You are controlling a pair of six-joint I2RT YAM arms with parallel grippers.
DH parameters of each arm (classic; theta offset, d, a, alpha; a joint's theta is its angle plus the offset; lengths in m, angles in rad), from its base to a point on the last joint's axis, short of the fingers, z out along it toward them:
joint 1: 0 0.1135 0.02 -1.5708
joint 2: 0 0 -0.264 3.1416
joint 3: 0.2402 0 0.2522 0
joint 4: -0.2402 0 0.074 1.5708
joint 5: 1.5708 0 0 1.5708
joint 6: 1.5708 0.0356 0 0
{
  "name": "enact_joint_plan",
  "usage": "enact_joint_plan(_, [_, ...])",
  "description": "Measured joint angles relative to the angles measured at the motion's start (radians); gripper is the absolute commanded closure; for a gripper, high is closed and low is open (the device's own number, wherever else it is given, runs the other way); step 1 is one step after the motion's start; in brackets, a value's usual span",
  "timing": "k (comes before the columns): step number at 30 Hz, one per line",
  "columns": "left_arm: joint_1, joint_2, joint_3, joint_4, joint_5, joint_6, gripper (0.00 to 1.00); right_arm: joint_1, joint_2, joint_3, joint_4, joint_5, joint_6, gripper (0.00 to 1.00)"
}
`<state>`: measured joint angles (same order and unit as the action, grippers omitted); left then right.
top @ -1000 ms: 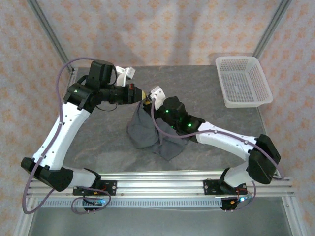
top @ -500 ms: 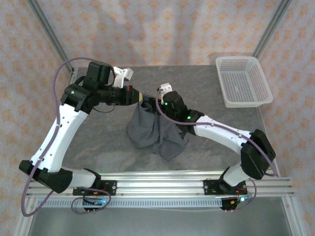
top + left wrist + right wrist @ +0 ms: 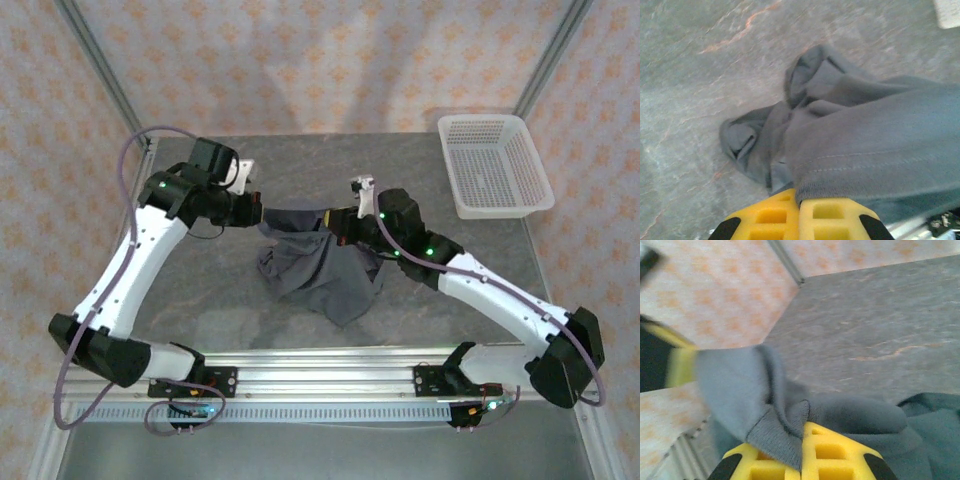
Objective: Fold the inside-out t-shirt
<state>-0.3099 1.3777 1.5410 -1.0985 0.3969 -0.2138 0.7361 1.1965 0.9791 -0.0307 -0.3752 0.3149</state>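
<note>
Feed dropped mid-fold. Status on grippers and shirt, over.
Left gripper shut on the dark slate-grey cloth t-shirt. Right gripper shut on it too. Shirt strung between them, rest bunched on table. White mesh basket apart, far right.

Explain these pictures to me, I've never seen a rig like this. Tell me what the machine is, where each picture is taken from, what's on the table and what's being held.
This is a robot: two white arms bolted to the near edge of a grey table. The wide picture is taken from above and behind them, with the left arm on the left and the right arm on the right. The other two come from a small camera on each wrist, looking past that arm's own yellow pads. On the table are a dark grey t-shirt and, at the far right, a white mesh basket. Both arms' jaws are shut on the t-shirt's edge, one at each end, holding it stretched between them; the rest hangs crumpled onto the table.
</note>
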Motion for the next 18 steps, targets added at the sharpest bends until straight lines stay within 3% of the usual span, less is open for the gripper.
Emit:
enact_joint_plan(3, [0.034,0.032,-0.058,0.032,-0.039,0.003,1.0,-0.009,-0.031,-0.031,0.015,-0.041,0.024,0.98])
enact_joint_plan(6, [0.093,0.039,-0.074,0.053,-0.016,0.002,1.0,-0.048,-0.069,-0.054,-0.015,0.006,0.045,1.0])
enact_joint_plan(10, [0.127,0.008,-0.039,0.131,0.206,-0.03,1.0,-0.105,-0.094,-0.042,-0.048,0.061,0.026,1.0])
enact_joint_plan(13, [0.1,0.0,0.058,0.218,0.357,-0.089,0.99,-0.139,-0.07,0.058,-0.083,0.09,-0.002,1.0])
enact_joint_plan(17, [-0.073,0.037,0.324,0.251,0.339,-0.064,0.49,-0.177,-0.005,0.218,-0.098,0.259,0.033,1.0])
enact_joint_plan(18, [-0.103,0.032,0.349,0.264,0.328,-0.06,0.4,-0.2,0.0,0.228,-0.111,0.309,0.064,1.0])
